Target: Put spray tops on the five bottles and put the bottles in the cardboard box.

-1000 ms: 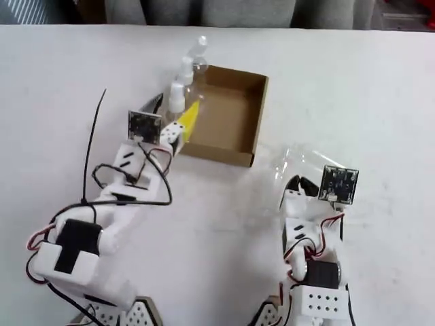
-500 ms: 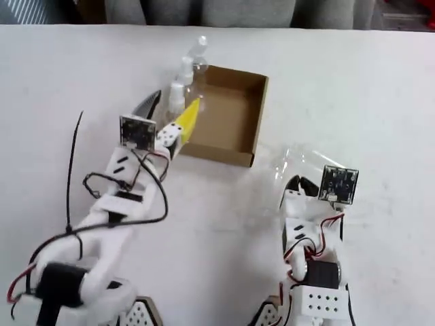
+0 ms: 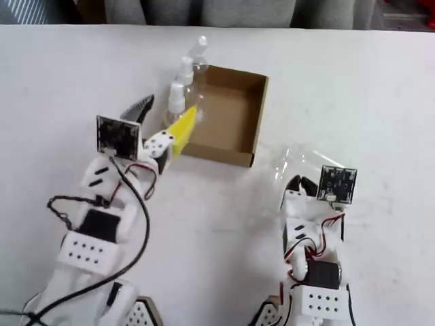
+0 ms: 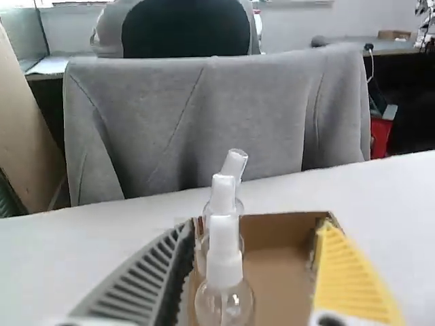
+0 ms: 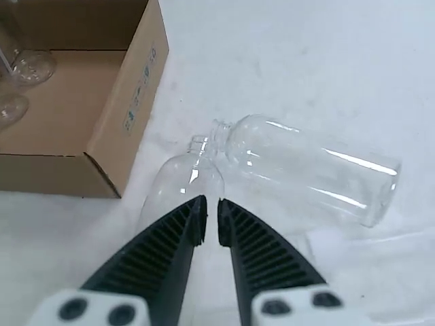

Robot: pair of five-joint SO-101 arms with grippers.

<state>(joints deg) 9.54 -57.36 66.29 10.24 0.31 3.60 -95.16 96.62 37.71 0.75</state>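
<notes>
- Cardboard box (image 3: 217, 155), 9 o'clock wall: three capped bottles (image 3: 178, 95); my left gripper (image 3: 168, 107) gapes around the nearest, backing away, I judge after letting go of it
- Right gripper (image 5: 211, 204), pinched together and empty, sits above two topless bottles (image 5: 309, 170) at the box's 4 o'clock

A white surface (image 3: 353, 81) is stretching across the high view, with a band of grey fabric (image 3: 224, 12) running along the upper edge of the frame. In the left wrist view, grey cloth is draping over a chair back (image 4: 204, 115) beyond the surface. A dark headrest (image 4: 183, 27) is rising behind it, and a desk (image 4: 380, 46) is standing farther back.
</notes>
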